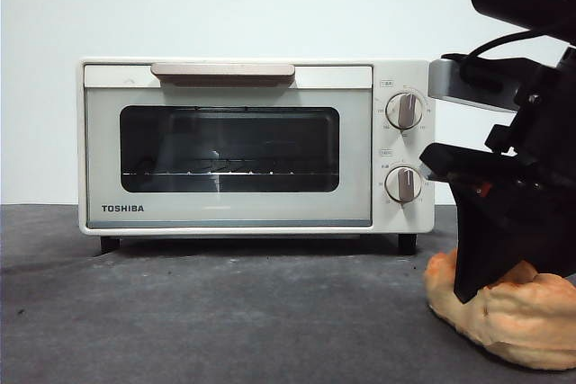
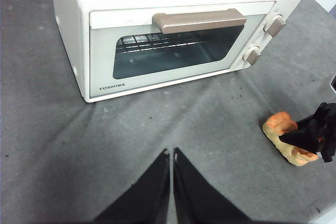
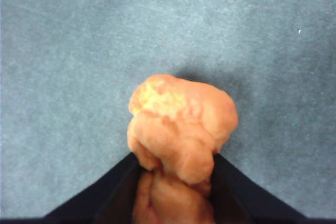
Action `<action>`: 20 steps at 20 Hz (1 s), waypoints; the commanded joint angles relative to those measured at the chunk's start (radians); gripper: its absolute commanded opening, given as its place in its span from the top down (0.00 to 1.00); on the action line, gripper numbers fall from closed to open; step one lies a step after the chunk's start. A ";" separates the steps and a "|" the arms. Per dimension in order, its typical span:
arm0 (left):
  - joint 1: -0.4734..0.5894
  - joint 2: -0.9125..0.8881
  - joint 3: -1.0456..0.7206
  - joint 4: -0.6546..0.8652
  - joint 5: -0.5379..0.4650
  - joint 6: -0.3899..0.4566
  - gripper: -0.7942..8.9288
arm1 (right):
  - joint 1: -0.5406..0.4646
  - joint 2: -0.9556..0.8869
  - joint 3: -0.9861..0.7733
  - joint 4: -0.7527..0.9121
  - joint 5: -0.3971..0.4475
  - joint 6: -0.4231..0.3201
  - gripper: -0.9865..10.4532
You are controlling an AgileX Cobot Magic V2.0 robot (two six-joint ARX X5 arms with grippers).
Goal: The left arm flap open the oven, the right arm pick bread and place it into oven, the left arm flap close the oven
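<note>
lumpy golden-orange bread [image 3: 178,129] sits between right gripper's [image 3: 176,174] jaws.

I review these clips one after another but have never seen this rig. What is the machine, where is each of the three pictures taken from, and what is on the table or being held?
It is a two-armed table robot; each arm ends in a gripper of two black jaws. One picture looks level across the table; the other two come from cameras on the wrists. On the dark grey table stands a cream toaster oven with its door shut. The left gripper hangs in front of it, jaws together, holding nothing. The right gripper has its jaws on either side of the orange bread, which lies on the table to the oven's knob side.
</note>
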 commanded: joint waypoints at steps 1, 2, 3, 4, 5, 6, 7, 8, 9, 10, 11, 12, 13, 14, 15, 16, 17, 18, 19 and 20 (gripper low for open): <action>-0.003 0.019 0.018 0.040 0.004 -0.005 0.90 | 0.011 -0.029 0.021 0.004 0.007 0.009 0.77; -0.003 0.030 0.018 0.063 0.004 -0.024 0.90 | 0.011 -0.052 0.030 0.000 0.006 0.008 0.77; -0.007 0.044 0.018 0.094 0.004 -0.039 0.90 | 0.011 -0.080 0.044 -0.013 0.007 0.005 0.77; -0.013 0.059 0.018 0.123 0.004 -0.051 0.90 | 0.011 -0.103 0.059 -0.032 0.007 0.000 0.77; -0.024 0.081 0.018 0.160 0.004 -0.061 0.90 | 0.011 -0.130 0.079 -0.059 0.007 -0.005 0.77; -0.037 0.103 0.018 0.191 0.004 -0.070 0.90 | 0.011 -0.150 0.093 -0.076 0.007 -0.010 0.77; -0.056 0.133 0.019 0.233 0.004 -0.076 0.90 | 0.011 -0.179 0.113 -0.099 0.008 -0.016 0.77; -0.073 0.163 0.019 0.269 0.004 -0.076 0.90 | 0.011 -0.201 0.130 -0.118 0.008 -0.021 0.77; -0.097 0.202 0.019 0.318 0.004 -0.084 0.90 | 0.011 -0.222 0.150 -0.142 0.008 -0.026 0.77; -0.116 0.238 0.019 0.361 0.004 -0.101 0.90 | 0.011 -0.241 0.167 -0.162 0.007 -0.027 0.77; -0.140 0.282 0.019 0.414 0.003 -0.107 0.90 | 0.011 -0.264 0.188 -0.184 0.007 -0.029 0.77; -0.159 0.320 0.019 0.460 0.003 -0.110 0.90 | 0.011 -0.280 0.201 -0.199 0.008 -0.031 0.77; -0.182 0.366 0.019 0.513 -0.002 -0.110 0.90 | 0.011 -0.299 0.220 -0.220 0.008 -0.034 0.77; -0.199 0.402 0.019 0.557 -0.006 -0.114 0.90 | 0.011 -0.311 0.232 -0.232 0.008 -0.036 0.77; -0.219 0.449 0.019 0.608 -0.008 -0.121 0.90 | 0.011 -0.325 0.243 -0.245 0.008 -0.036 0.77; -0.233 0.484 0.022 0.641 -0.009 -0.121 0.90 | 0.011 -0.333 0.249 -0.254 0.008 -0.037 0.77; -0.249 0.529 0.032 0.668 -0.024 -0.121 0.90 | 0.011 -0.345 0.253 -0.260 0.009 -0.039 0.77; -0.262 0.563 0.042 0.687 -0.043 -0.121 0.90 | 0.011 -0.352 0.253 -0.262 0.009 -0.040 0.77; -0.278 0.603 0.057 0.703 -0.062 -0.119 0.90 | 0.011 -0.358 0.253 -0.269 0.011 -0.040 0.77; -0.289 0.635 0.072 0.712 -0.072 -0.114 0.90 | 0.011 -0.363 0.253 -0.275 0.011 -0.040 0.77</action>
